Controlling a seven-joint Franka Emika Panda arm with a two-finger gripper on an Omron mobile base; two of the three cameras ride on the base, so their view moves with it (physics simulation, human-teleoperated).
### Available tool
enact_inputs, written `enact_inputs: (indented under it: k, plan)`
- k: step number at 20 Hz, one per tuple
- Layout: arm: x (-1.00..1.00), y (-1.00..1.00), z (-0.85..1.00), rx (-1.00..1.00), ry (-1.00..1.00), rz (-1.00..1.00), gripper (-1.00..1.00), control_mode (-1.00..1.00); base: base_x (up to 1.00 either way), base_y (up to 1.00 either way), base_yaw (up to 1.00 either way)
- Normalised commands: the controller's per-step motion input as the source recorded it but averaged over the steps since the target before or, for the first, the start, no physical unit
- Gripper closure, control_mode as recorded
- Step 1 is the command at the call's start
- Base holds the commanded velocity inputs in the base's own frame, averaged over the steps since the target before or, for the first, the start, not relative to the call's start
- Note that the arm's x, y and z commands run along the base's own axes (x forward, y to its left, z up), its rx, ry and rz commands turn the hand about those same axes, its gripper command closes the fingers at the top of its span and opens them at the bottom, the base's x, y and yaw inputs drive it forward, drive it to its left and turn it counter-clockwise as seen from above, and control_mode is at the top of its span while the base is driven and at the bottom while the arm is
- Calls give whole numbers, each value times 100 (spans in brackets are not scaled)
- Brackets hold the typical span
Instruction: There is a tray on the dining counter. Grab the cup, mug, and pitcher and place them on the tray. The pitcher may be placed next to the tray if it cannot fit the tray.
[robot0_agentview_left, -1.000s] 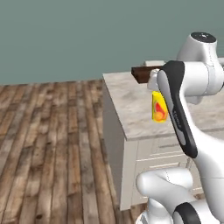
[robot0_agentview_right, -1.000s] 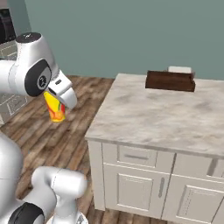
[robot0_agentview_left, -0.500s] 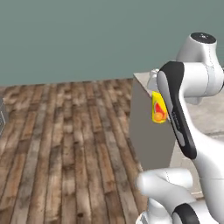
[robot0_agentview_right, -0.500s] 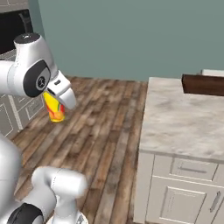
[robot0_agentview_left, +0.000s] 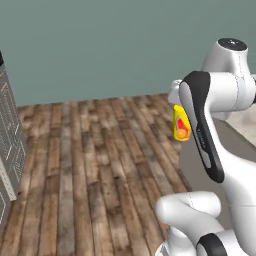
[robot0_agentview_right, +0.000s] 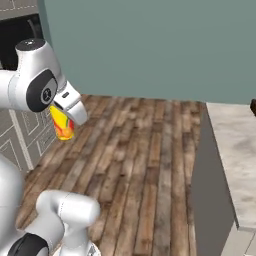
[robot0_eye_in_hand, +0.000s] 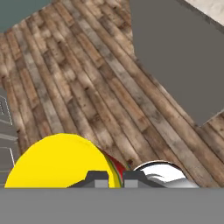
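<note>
The yellow cup (robot0_agentview_left: 181, 129) with its red-orange mark hangs in the air over the wooden floor, and my gripper (robot0_agentview_left: 178, 109) is shut on it from above. From the right base view the cup (robot0_agentview_right: 62, 125) sits just under the white hand (robot0_agentview_right: 70, 106). In the hand view the cup's yellow rim (robot0_eye_in_hand: 61, 162) bulges at the lower left beside the fingertips (robot0_eye_in_hand: 98, 176). The dining counter (robot0_agentview_right: 232, 150) lies off to the right, beige top over a grey side; its corner (robot0_agentview_left: 242, 127) shows behind my arm. A dark sliver of the tray (robot0_agentview_right: 254, 107) touches the right edge.
Bare wooden floor (robot0_agentview_left: 100, 170) spreads between me and the teal wall (robot0_agentview_right: 150, 45). Grey panelled cabinets (robot0_agentview_left: 9, 150) stand at the left, with a dark recess (robot0_agentview_right: 20, 35) above them. The counter's grey side (robot0_eye_in_hand: 175, 52) runs along the upper right of the hand view.
The whole scene has slid right across both base views, so the base has moved; counter and tray now sit at the right edge. The cup stays gripped in the same pose.
</note>
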Motion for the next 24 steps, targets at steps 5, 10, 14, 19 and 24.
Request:
enact_inputs:
  k: [5, 10, 14, 19, 24]
  plan:
    - [0, 0, 0, 0, 0, 0, 100, 100, 100, 100, -19]
    - [0, 0, 0, 0, 0, 0, 100, 100, 99, 71, -36]
    - [0, 0, 0, 0, 0, 0, 100, 100, 85, 53, -52]
    - [0, 0, 0, 0, 0, 0, 100, 100, 71, 55, -66]
    - [0, 0, 0, 0, 0, 0, 100, 100, 55, 84, -72]
